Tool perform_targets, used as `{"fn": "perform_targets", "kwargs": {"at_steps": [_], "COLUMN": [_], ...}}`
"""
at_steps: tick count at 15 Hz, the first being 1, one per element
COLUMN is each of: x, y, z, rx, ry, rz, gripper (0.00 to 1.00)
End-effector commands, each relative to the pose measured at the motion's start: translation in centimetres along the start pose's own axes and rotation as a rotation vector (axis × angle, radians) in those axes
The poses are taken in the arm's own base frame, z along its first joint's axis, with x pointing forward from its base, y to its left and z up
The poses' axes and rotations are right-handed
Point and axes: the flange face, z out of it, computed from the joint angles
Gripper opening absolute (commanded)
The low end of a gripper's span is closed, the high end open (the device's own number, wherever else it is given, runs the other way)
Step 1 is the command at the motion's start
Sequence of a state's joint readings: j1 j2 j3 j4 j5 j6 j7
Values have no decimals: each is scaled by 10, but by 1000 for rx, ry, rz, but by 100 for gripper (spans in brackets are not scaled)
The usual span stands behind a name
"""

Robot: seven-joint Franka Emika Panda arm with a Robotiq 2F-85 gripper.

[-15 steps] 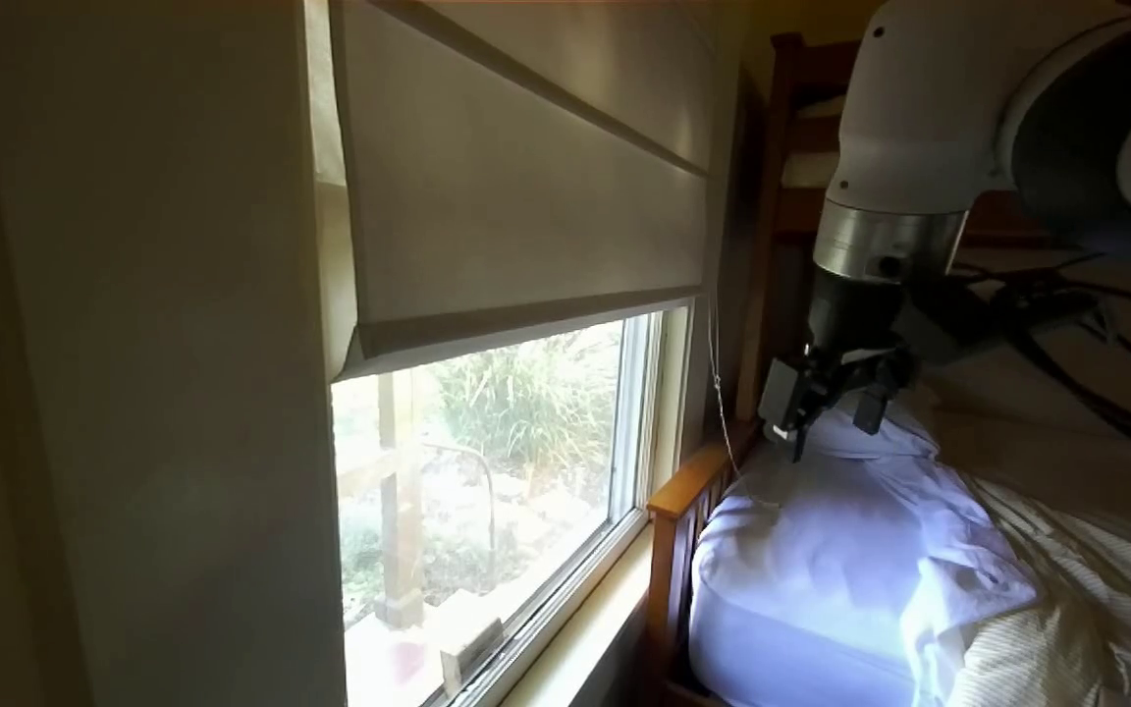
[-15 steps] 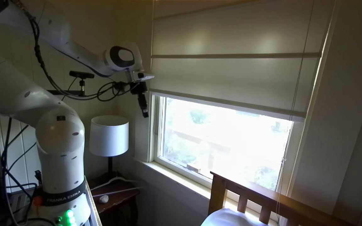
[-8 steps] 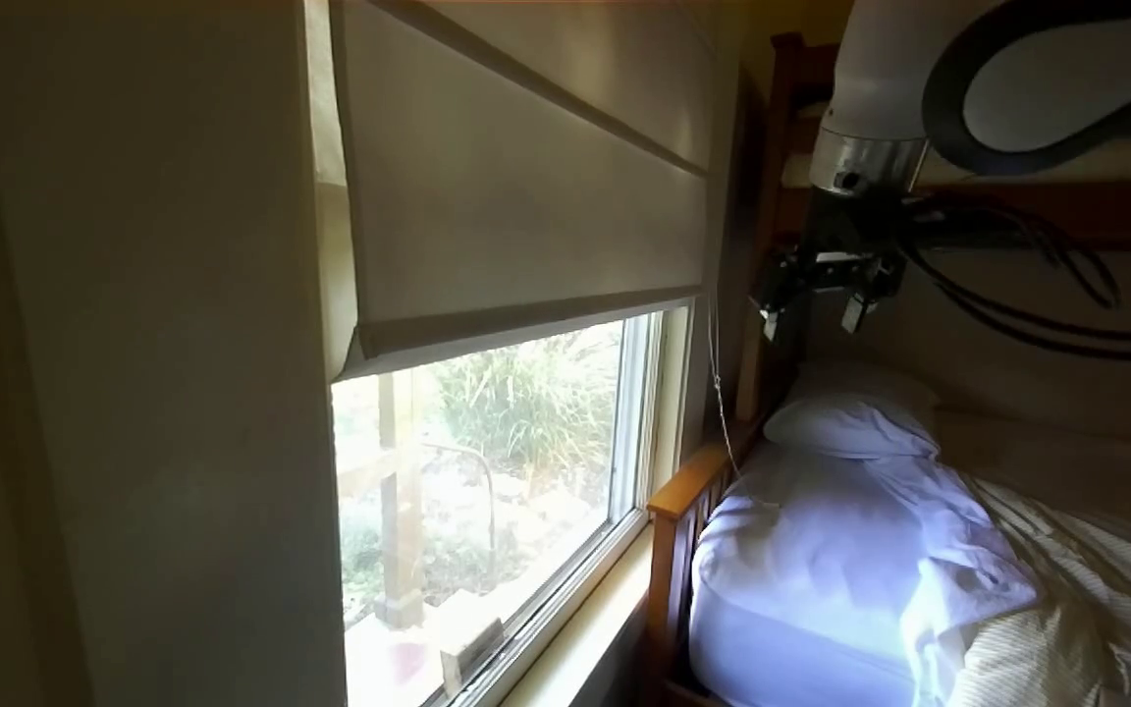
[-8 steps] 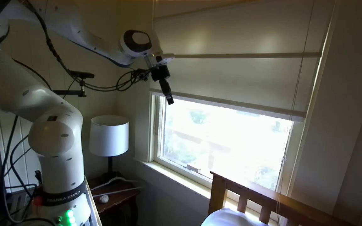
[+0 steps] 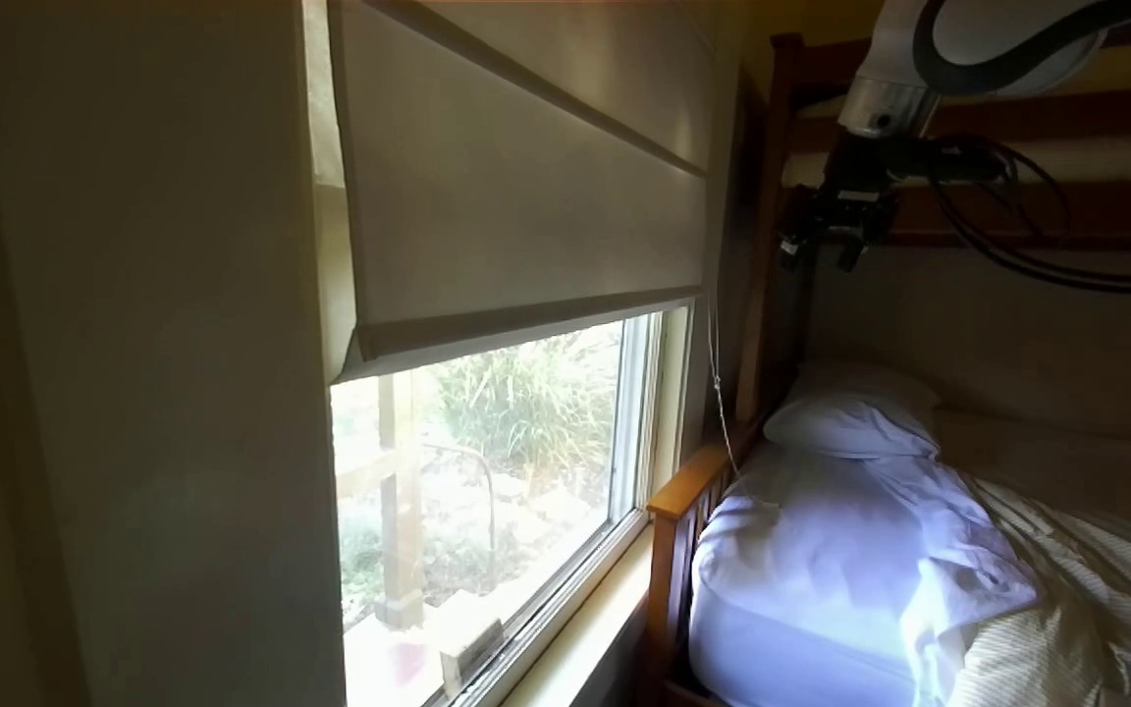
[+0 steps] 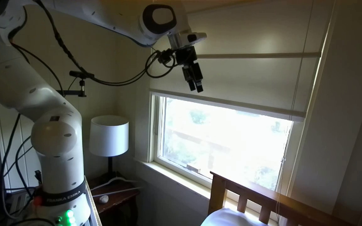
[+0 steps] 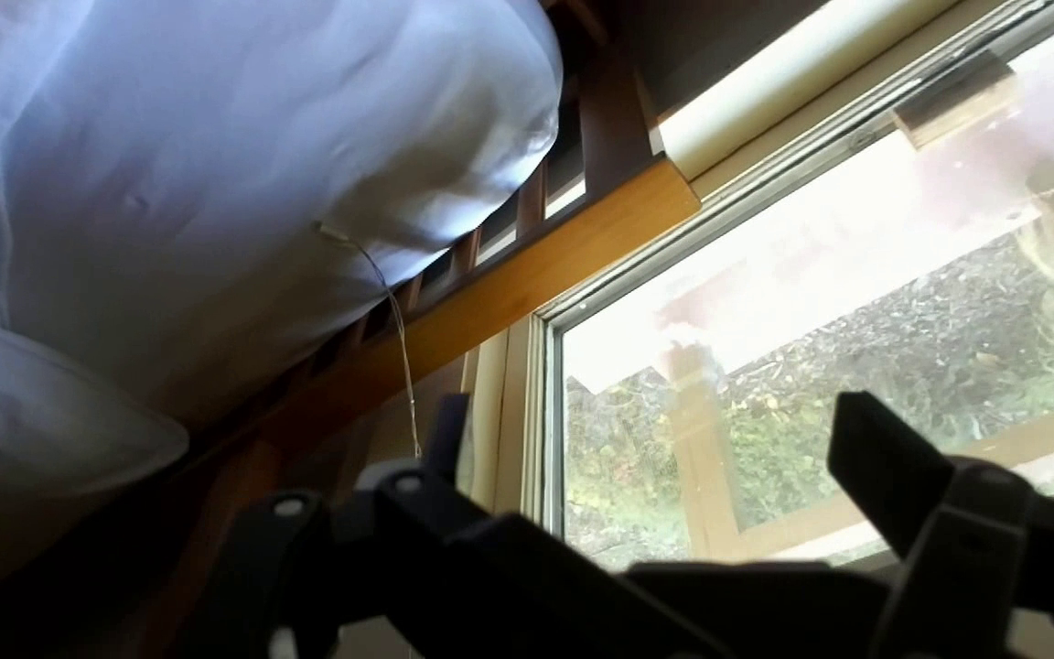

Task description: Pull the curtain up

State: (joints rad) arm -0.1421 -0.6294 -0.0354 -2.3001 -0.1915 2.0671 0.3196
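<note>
Here's the curtain (image 6: 250, 77) filling the upper right of the frame in an exterior view, flat face toward the room, bottom edge facing down, the long axis of what shows running crosswise and dipping toward the right, just above the bright window (image 6: 228, 141). And there's the claw (image 6: 196, 89), upper middle, tips pointing down in front of the curtain but apart from it, and the wrist view has those fingers (image 7: 884, 467) spread wide, holding nothing at all!
</note>
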Motion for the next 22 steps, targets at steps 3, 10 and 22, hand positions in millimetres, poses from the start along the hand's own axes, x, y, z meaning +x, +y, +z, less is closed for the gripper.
{"fn": "perform_targets", "kwargs": {"at_steps": [3,10,22], "x": [5,44,145], "y": [5,61,132], "z": [-5,-13,-97], "rx": [2,16,183], "ry": [-6,71,328], "rz": [-21,-175,-263], "gripper": [100,100,100]}}
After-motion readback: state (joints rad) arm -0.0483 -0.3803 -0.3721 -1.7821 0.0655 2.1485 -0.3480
